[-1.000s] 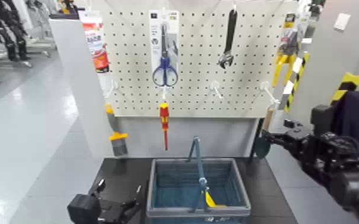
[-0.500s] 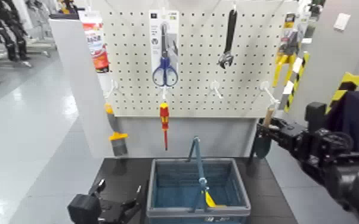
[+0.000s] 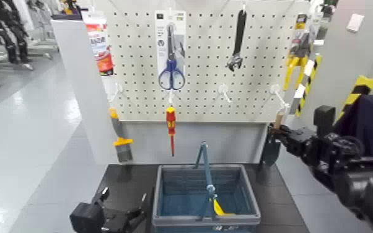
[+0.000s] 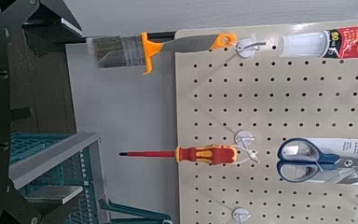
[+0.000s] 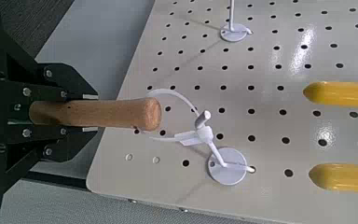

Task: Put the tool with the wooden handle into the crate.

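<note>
Right gripper had its fingers closed on the trowel — loop needed lifting clear of the hook, gently, before withdrawal.

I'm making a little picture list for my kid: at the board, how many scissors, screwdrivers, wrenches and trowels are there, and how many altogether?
Scissors: 1
Screwdriver: 1
Wrench: 1
Trowel: 1, its wooden handle held by the right gripper at the board's lower edge
Total: 4

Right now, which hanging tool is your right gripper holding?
The trowel, held by its wooden handle in the right gripper; the others hang ungripped.
</note>
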